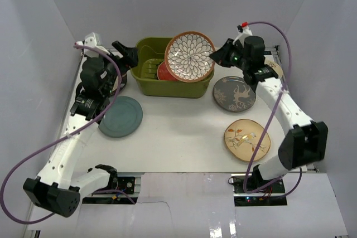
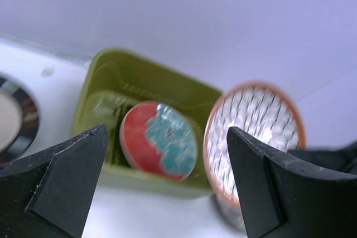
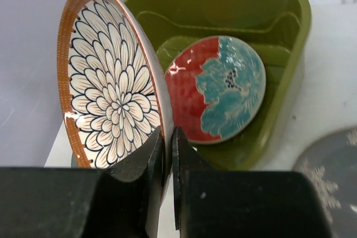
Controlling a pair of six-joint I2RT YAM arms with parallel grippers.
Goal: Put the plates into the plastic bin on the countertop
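Observation:
The olive-green plastic bin (image 1: 146, 82) (image 3: 290, 15) stands at the back of the countertop (image 1: 178, 132). A red plate with a teal flower (image 1: 162, 71) (image 2: 159, 147) (image 3: 217, 90) leans inside it. My right gripper (image 1: 218, 54) (image 3: 167, 132) is shut on the rim of the brown-white petal plate (image 1: 189, 56) (image 3: 109, 82) (image 2: 254, 132), holding it on edge over the bin's right end. My left gripper (image 1: 127, 54) (image 2: 167, 132) stands open and empty just left of the bin (image 2: 111, 76), facing the red plate.
A plain teal plate (image 1: 121, 116) lies by the left arm. A dark-rimmed cream plate (image 2: 11, 118) is partly hidden under that arm. The grey deer plate (image 1: 234, 94) (image 3: 329, 176) and cream bird plate (image 1: 247, 140) lie right. A small cream plate (image 1: 275, 68) peeks behind the right arm. White walls enclose everything.

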